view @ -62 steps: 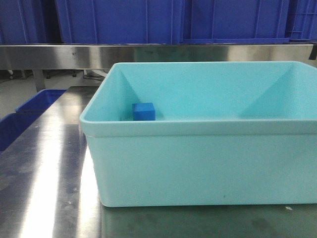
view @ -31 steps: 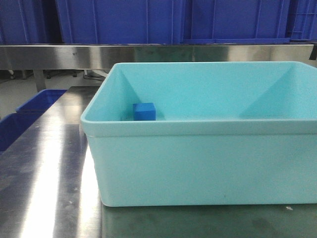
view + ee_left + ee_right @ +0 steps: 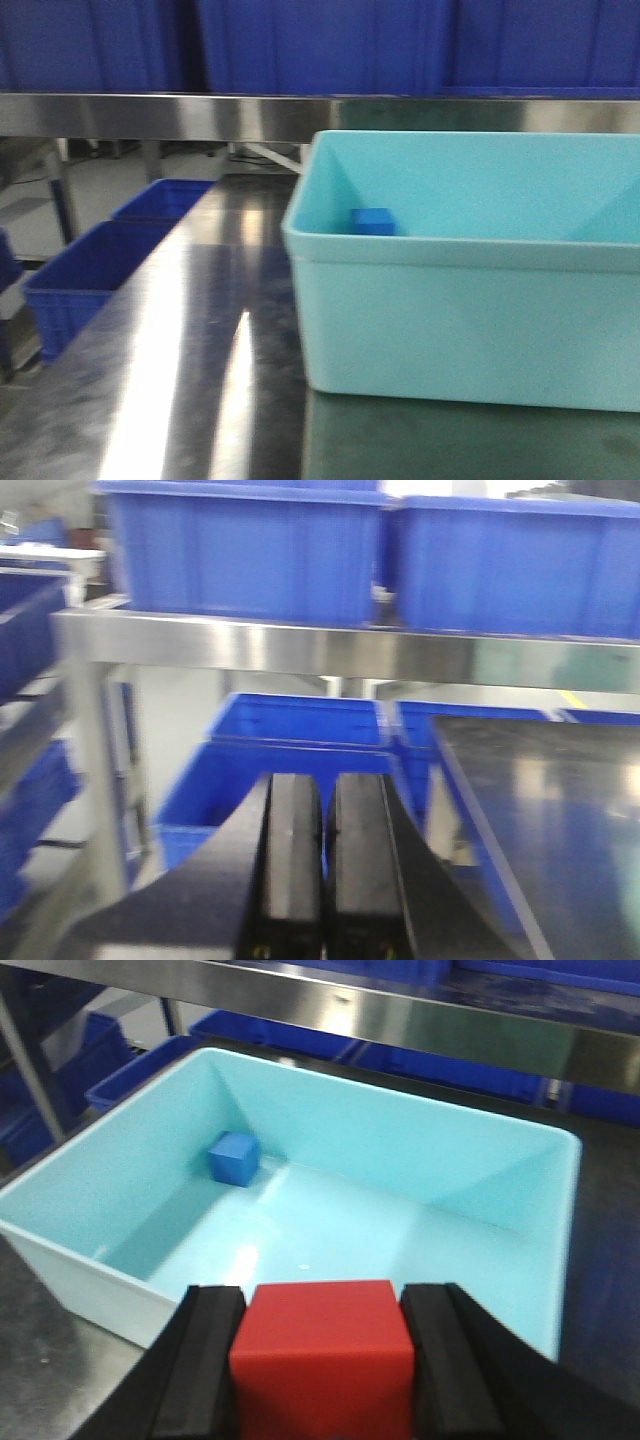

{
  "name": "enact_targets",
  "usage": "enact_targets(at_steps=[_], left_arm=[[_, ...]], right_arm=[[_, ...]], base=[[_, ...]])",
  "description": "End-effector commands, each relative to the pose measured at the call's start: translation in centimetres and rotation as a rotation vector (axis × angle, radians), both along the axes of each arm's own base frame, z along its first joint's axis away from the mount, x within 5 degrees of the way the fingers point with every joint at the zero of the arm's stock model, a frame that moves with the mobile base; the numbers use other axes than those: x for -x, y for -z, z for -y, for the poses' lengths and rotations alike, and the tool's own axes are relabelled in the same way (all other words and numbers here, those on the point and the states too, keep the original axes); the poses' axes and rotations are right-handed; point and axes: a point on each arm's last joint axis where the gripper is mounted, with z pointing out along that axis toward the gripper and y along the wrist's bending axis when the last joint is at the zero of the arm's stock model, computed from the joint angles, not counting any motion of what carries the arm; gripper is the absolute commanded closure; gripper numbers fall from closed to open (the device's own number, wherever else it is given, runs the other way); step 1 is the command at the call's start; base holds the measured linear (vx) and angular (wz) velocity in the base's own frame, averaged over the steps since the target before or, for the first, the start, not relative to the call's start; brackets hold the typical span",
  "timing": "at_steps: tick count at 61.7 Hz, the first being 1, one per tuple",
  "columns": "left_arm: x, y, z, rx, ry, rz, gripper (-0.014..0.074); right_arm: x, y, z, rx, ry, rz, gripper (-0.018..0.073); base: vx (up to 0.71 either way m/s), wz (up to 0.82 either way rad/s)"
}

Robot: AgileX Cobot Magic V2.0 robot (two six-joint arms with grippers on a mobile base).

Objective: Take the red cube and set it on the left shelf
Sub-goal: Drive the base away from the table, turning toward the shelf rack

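Stainless steel makes up most of the scene: a polished bench (image 3: 190, 330) carries a pale turquoise tub (image 3: 450, 320), and behind the tub runs the grey steel rail of the front shelf (image 3: 300, 648), loaded with big deep-blue ribbed crates (image 3: 245, 555). More blue crates (image 3: 85, 275) sit lower down, off the bench edge to the left of the tub.

Inside the tub, a small blue cube (image 3: 234, 1157) rests on the floor in the far-left corner, close against the back wall.

The red cube (image 3: 322, 1355) is not in the tub. It is clamped in the right end effector (image 3: 325, 1360), whose black fingers (image 3: 212, 1360) press flat against two opposite faces of the cube, with the top face in plain sight. From the right wrist camera the cube shows in the foreground in front of the tub's near rim, apart from the tub (how high it hangs over the bench cannot be told). It touches neither the shelf nor the blue cube.

The left end effector (image 3: 326, 860) has its two dark pads drawn together with only a thin seam between them and nothing gripped. It points away from the tub toward the shelf rail and the crates below it, and the bench edge shows at its right.
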Motion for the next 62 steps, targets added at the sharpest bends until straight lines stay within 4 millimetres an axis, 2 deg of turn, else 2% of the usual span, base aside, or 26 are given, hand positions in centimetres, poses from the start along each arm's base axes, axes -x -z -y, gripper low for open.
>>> enact_targets(at_steps=[1, 36, 62], left_arm=[[0.03, -0.02, -0.16, 0.008, -0.015, 0.071, 0.0495], [0.03, -0.02, -0.16, 0.008, -0.015, 0.071, 0.0495], [0.03, -0.02, -0.16, 0.008, -0.015, 0.071, 0.0495]], right_arm=[[-0.14, -1.44, -0.05, -0.011, -0.008, 0.093, 0.0503], [-0.14, -1.44, -0.05, -0.011, -0.008, 0.093, 0.0503], [-0.14, -1.44, -0.05, -0.011, -0.008, 0.093, 0.0503]], base=[[-0.06, 0.35], [-0.12, 0.57], [-0.14, 0.79]])
